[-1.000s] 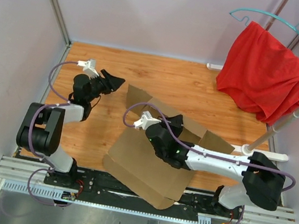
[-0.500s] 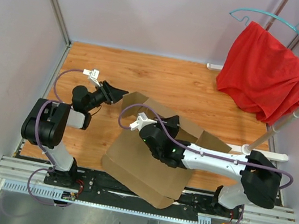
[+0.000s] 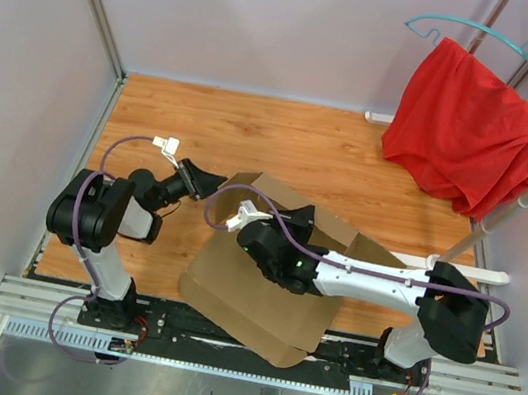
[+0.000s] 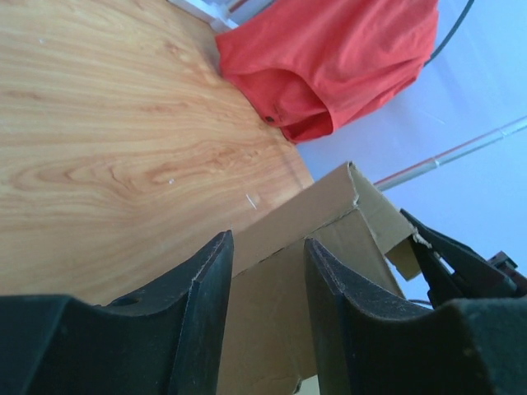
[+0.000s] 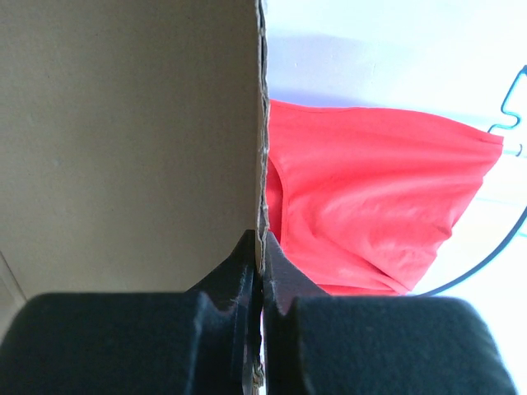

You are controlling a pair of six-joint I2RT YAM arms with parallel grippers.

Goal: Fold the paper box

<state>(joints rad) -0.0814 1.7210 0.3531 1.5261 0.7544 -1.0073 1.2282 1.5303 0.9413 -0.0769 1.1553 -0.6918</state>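
Currently the paper box [image 3: 229, 288] lies half-formed on the wooden table [image 3: 254, 135], close to the near edge, with its front flap hanging over the rail by the arm bases. Its far wall and one left-hand flap stand upright.

The right gripper [image 5: 261, 251] is pinched tight on the thin edge of an upright cardboard panel, and its arm reaches across the flat base of the box.

The left gripper [image 4: 268, 245] sits at the left far corner of the box. Its fingers [image 4: 206, 304] are partly apart, and the edge of the raised flap shows in the gap between them. No clamping on the cardboard is visible.

A red cloth [image 3: 468, 130] hangs on a teal hanger [image 3: 475, 28] at the far right, well apart from the box.
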